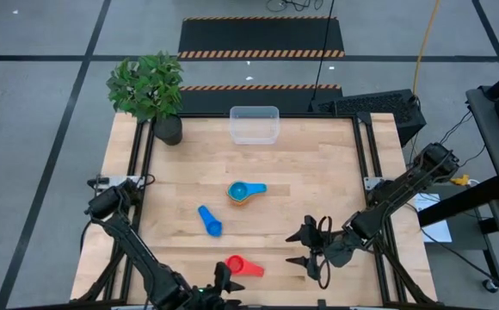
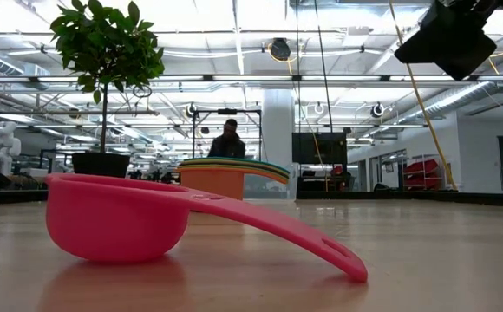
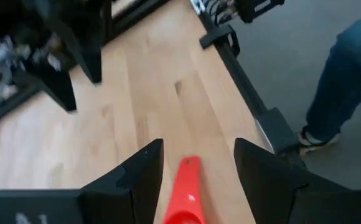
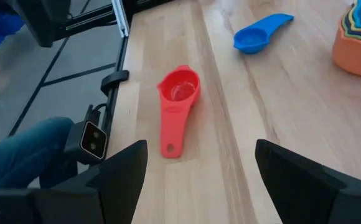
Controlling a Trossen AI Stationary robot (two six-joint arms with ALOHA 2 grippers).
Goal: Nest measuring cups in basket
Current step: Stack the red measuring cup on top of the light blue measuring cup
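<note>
high view shows you the red cup (image 1: 235, 264) lying loose, well short of the basket (image 1: 254, 124). nearer the basket sit the blue cup (image 1: 211, 221) and a nested stack (image 1: 243, 193). left gripper (image 3: 196, 165) hangs well above the table, jaws apart, gripping nothing; right gripper (image 1: 305, 247) is spread wide, empty.

the middle of the table (image 1: 181, 189) holds three obstacles: a stack of nested cups (image 1: 244, 193) near the centre, a blue cup (image 1: 209, 220) just nearer the front and to its left, and a red cup (image 1: 243, 267) at the front edge, its handle lying well below the parted fingers of the left pincer (image 1: 224, 280). the right pincer (image 1: 311, 250) stands wide at the front right, with bare wood between it and the red cup. at the far edge, the clear basket (image 1: 254, 125) and a potted plant (image 1: 150, 90) stand well apart, open wood between them.
</note>
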